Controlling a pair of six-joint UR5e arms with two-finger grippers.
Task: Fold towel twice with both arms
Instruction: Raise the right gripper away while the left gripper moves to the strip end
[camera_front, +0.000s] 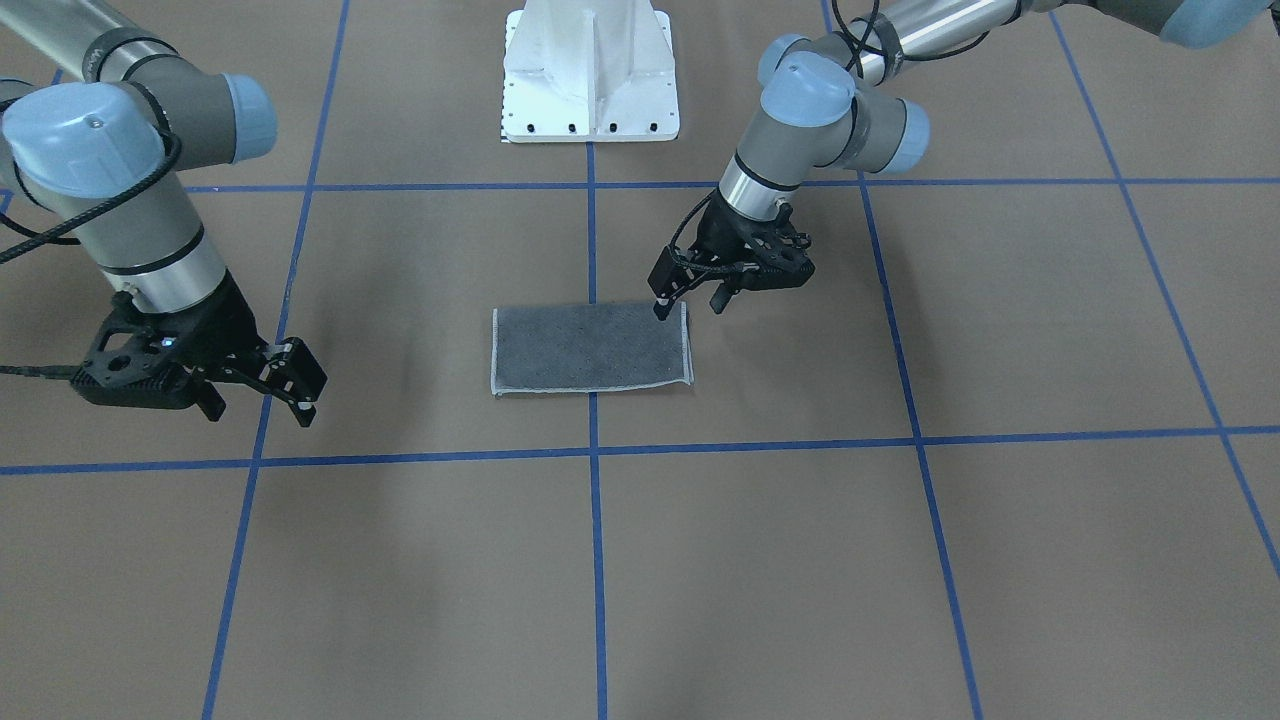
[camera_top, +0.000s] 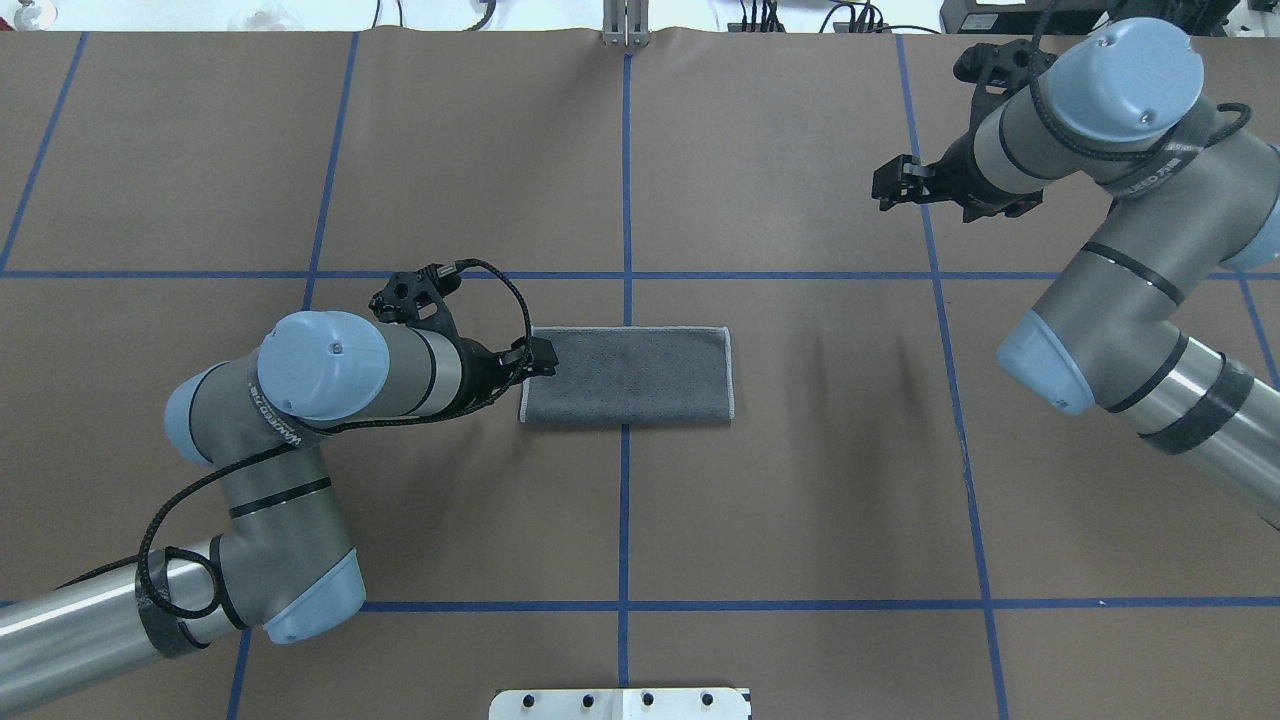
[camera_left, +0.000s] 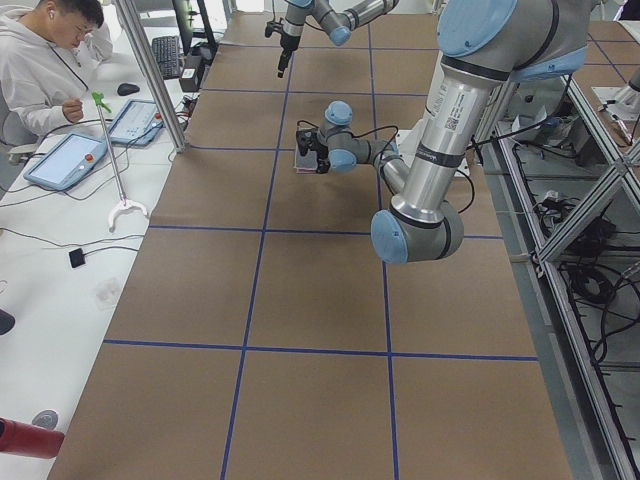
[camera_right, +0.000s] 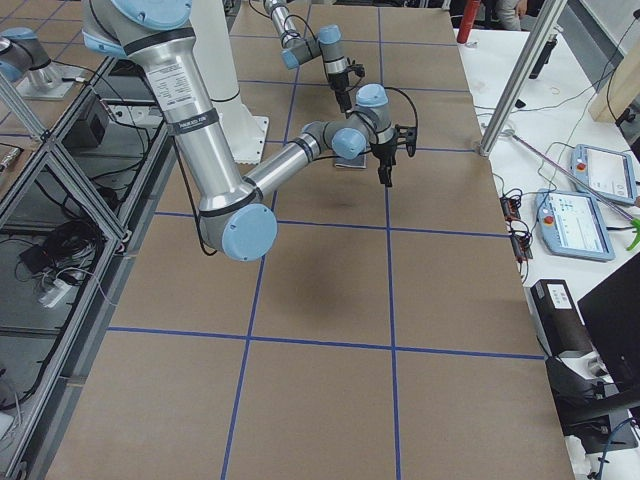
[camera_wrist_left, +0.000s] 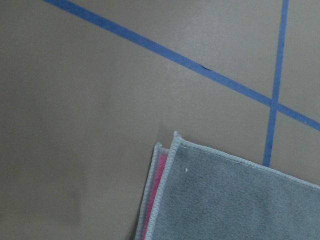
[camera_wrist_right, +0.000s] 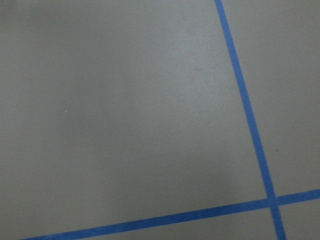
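Observation:
The towel (camera_front: 590, 350) lies flat at the table's middle, folded into a rectangle with the dark grey face up; it also shows in the overhead view (camera_top: 628, 375). The left wrist view shows its corner (camera_wrist_left: 240, 200) with a pink sliver between the layers. My left gripper (camera_front: 690, 306) is open and empty over the towel's end on the robot's left, one fingertip (camera_front: 662, 310) at the stitched edge, the other off the cloth. My right gripper (camera_front: 258, 412) is open and empty, far from the towel over bare table.
The white bolted pedestal (camera_front: 590, 80) stands at the robot's side of the table. Blue tape lines (camera_front: 592, 520) grid the brown table. An operator (camera_left: 50, 60) sits by tablets beside the table's far side.

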